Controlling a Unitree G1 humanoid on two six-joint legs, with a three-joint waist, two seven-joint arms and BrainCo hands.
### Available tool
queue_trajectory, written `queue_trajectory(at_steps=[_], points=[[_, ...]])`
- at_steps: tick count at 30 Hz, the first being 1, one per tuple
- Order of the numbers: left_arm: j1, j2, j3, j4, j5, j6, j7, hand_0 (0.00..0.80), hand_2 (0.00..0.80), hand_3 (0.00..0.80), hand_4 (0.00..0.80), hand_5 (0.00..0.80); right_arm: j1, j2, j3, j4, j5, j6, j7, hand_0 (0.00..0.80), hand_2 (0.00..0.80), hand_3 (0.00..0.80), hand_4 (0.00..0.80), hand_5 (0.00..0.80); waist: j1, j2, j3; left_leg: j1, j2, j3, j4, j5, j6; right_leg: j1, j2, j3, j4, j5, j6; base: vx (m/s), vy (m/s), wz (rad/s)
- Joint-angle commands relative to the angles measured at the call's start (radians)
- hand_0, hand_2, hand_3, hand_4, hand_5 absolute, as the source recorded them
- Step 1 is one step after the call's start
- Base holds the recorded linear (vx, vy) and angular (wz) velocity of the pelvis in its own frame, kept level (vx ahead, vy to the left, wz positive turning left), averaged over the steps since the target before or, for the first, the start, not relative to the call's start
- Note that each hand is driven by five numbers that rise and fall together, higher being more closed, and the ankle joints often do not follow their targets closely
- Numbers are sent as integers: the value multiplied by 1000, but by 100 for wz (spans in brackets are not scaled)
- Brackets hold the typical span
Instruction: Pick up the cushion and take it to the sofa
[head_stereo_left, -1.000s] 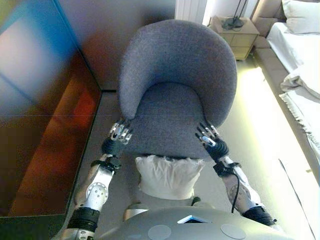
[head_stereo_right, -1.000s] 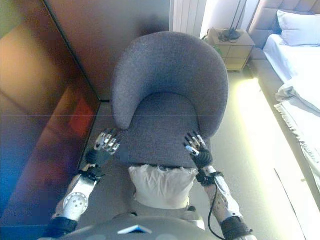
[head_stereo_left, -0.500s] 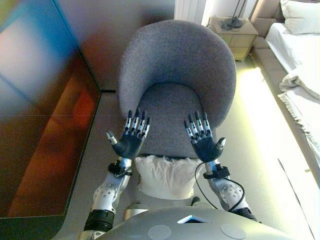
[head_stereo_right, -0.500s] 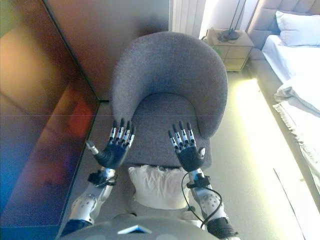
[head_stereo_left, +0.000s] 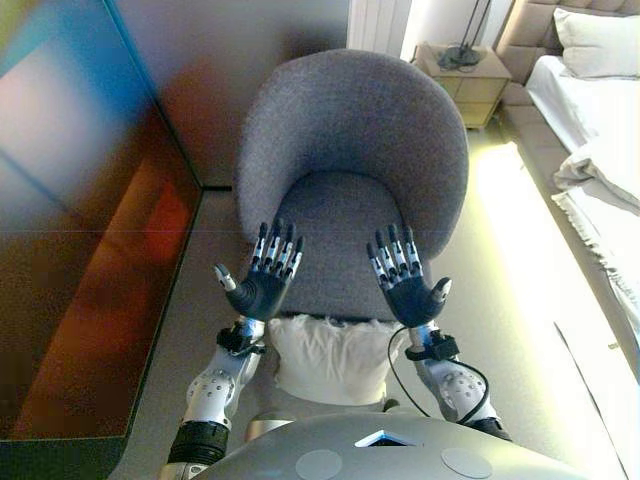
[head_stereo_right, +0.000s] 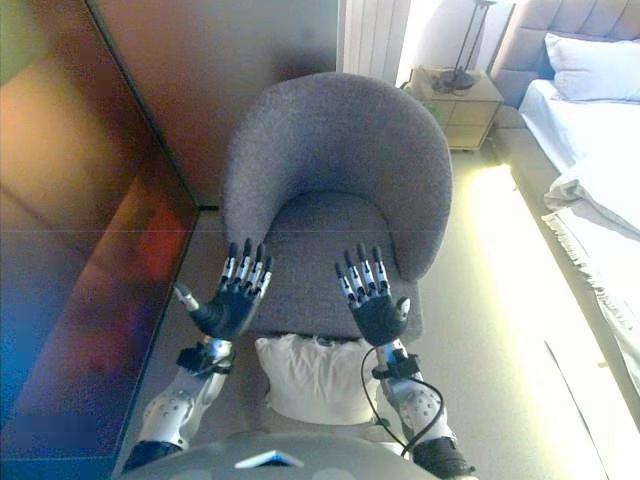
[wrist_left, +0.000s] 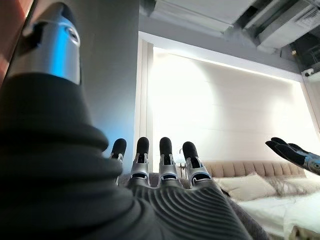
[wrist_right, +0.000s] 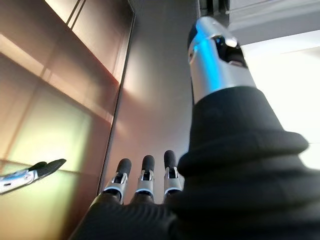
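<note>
A white cushion (head_stereo_left: 335, 357) lies on the floor close in front of me, at the front edge of a grey upholstered chair (head_stereo_left: 355, 160). Both hands are raised above it, palms turned up toward my head and fingers straight. My left hand (head_stereo_left: 262, 287) hovers over the chair's front left corner, my right hand (head_stereo_left: 408, 292) over its front right. Neither touches the cushion or the chair. In the left wrist view the left hand's fingers (wrist_left: 165, 157) point up toward the ceiling; the right wrist view shows the right hand's fingers (wrist_right: 145, 176) likewise straight.
A dark reddish glossy cabinet (head_stereo_left: 80, 230) runs along the left. A bed (head_stereo_left: 600, 130) with white bedding stands at the right, and a wooden nightstand (head_stereo_left: 468, 85) with a lamp base at the back right. Pale floor (head_stereo_left: 520, 280) lies between chair and bed.
One second ago both hands were low by the chair's front corners with palms facing inward; they have since risen and turned palms up. In the last half second they hardly moved; the view shifted slightly.
</note>
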Motion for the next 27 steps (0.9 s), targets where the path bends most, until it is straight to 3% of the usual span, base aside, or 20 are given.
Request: queue_trajectory(at_steps=[1, 4, 5, 7, 10, 21, 27], points=[[-35, 105, -14, -39, 341, -250, 186, 0, 0, 0, 0, 0, -35, -28, 2, -34, -204, -170, -124, 0, 0, 0, 0, 0, 14, -12, 18, -30, -9, 63, 14, -15, 45, 12, -9, 9, 14, -55, 13, 0, 0, 0], [-51, 175, -19, -17, 725, -391, 455, 0, 0, 0, 0, 0, -47, -102, 11, -23, -557, -355, -416, 0, 0, 0, 0, 0, 11, -12, 27, -34, -10, 60, 15, -8, 43, 8, -7, 13, 16, -54, 14, 0, 0, 0], [-62, 203, -16, -13, 792, -395, 534, 0, 0, 0, 0, 0, -58, -131, 8, -20, -686, -377, -516, 0, 0, 0, 0, 0, 9, -12, 29, -37, -12, 54, 13, -4, 44, 5, -6, 15, 16, -52, 13, 0, 0, 0], [-68, 225, 19, -4, 799, -357, 574, 0, 0, 0, 0, 0, -63, -178, -10, -11, -746, -368, -588, 0, 0, 0, 0, 0, 7, -14, 34, -38, -12, 50, 10, -2, 46, 5, -3, 15, 15, -54, 12, 0, 0, 0], [-56, 223, 41, 16, 769, -346, 574, 0, 0, 0, 0, 0, -54, -192, -35, -10, -703, -341, -559, 0, 0, 0, 0, 0, 5, -19, 45, -41, -14, 49, 13, -3, 50, 5, -1, 21, 14, -53, 9, 1, -11, 0], [-43, 216, 37, 104, 850, -375, 586, 0, 0, 0, 0, 0, -57, -163, -37, 66, -734, -317, -625, 0, 0, 0, 0, 0, 5, -24, 79, -62, -3, 52, 101, -30, 49, -1, -18, 35, 64, -69, 6, 33, -54, -3], [-49, 232, 26, 121, 857, -370, 599, 0, 0, 0, 0, 0, -55, -180, -27, 68, -749, -288, -604, 0, 0, 0, 0, 0, -7, -22, 110, -100, 28, 29, 182, -31, 34, -34, -15, 59, 153, -105, -13, 24, -102, -1]])
